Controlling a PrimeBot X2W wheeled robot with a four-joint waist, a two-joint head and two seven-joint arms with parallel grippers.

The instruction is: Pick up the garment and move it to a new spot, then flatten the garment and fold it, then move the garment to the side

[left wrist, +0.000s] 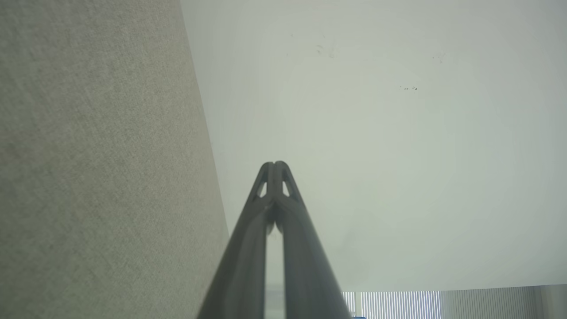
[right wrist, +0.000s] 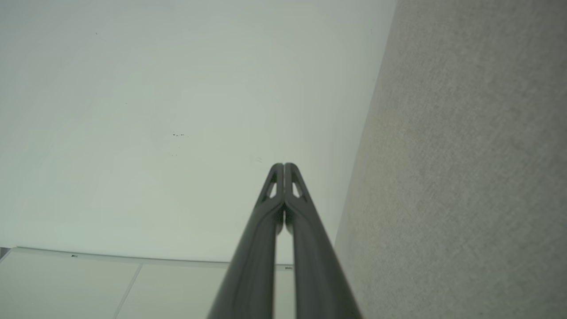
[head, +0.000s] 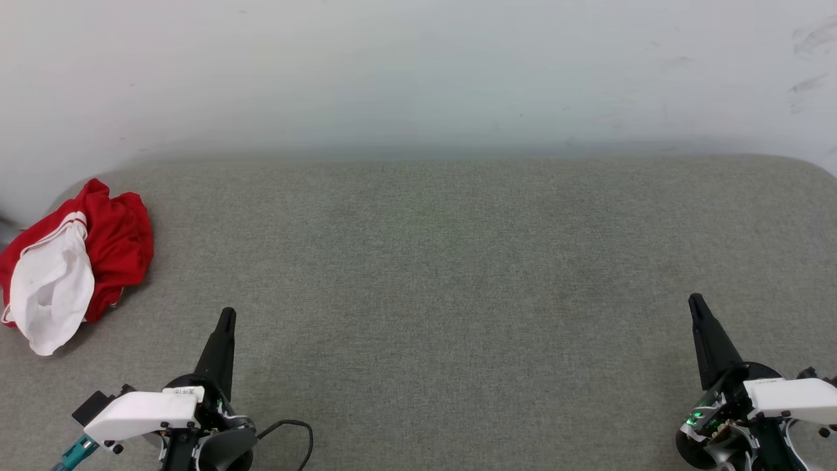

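1. At the far left corner of the bench (head: pixel 425 294), close under the white wall (head: pixel 418 72), lies the garment (head: pixel 78 265). It is a crumpled heap of red cloth bunched around a white piece that faces up. A thin red-and-white trim line runs along that piece's upper edge. Whether any of it hangs over the bench's left edge cannot be told.
2. Over the near left part of the bench, the left end effector (head: pixel 227 314) points toward the wall. Its two dark fingers are pressed together to the tip and have hold of nothing. It stands apart from the garment, which lies farther back along the bench's left side.
3. Over the near right part of the bench, the right end effector (head: pixel 695 301) points the same way. It is likewise closed tip to tip and empty, well apart from the garment.
4. Each wrist view confirms this. The fingers (left wrist: pixel 248 248) of the left and the fingers (right wrist: pixel 310 248) of the right meet at their ends, with the bench's grey fabric on one side and the wall ahead.
5. Along the bench's near edge, a black cable (head: pixel 297 428) loops just beside the left wrist's white housing (head: pixel 144 412).
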